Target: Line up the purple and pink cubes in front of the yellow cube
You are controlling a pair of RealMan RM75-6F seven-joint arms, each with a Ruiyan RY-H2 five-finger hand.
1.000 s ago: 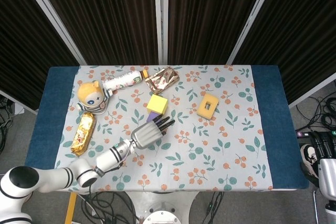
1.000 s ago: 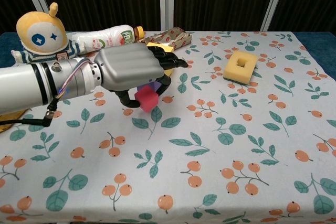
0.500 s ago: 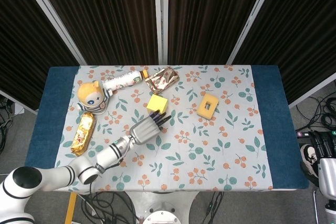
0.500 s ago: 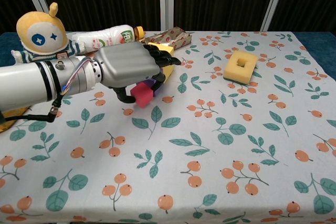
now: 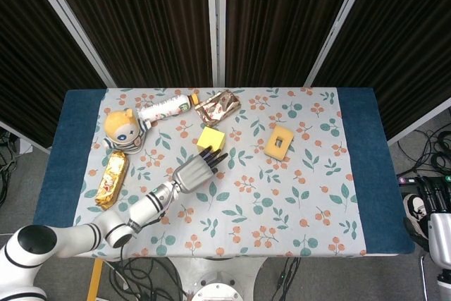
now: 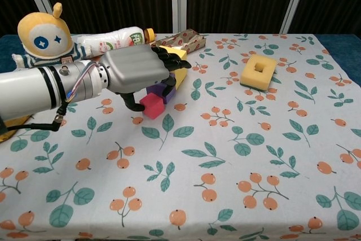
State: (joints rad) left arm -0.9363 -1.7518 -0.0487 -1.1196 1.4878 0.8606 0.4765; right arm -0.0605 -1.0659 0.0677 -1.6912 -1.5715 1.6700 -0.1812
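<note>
The pink cube (image 6: 151, 106) sits on the floral cloth, just in front of the purple cube (image 6: 162, 91). Behind them is the yellow cube (image 6: 180, 71), which the head view shows more fully as the yellow cube (image 5: 210, 137). My left hand (image 6: 135, 71) hovers low over the pink and purple cubes. Its thumb presses the pink cube's left side and its dark fingers (image 6: 169, 57) reach over the yellow cube. In the head view my left hand (image 5: 192, 174) hides both small cubes. My right hand is visible at the right edge of the head view.
A plush toy (image 6: 42, 38), a lying bottle (image 6: 113, 40) and a patterned packet (image 6: 180, 40) line the back left. A gold-wrapped snack (image 5: 111, 177) lies at the left. A yellow block with a hole (image 6: 258, 71) sits to the right.
My left hand has carried the pink cube back and down. It was in the air and now rests on the cloth against the purple cube.
</note>
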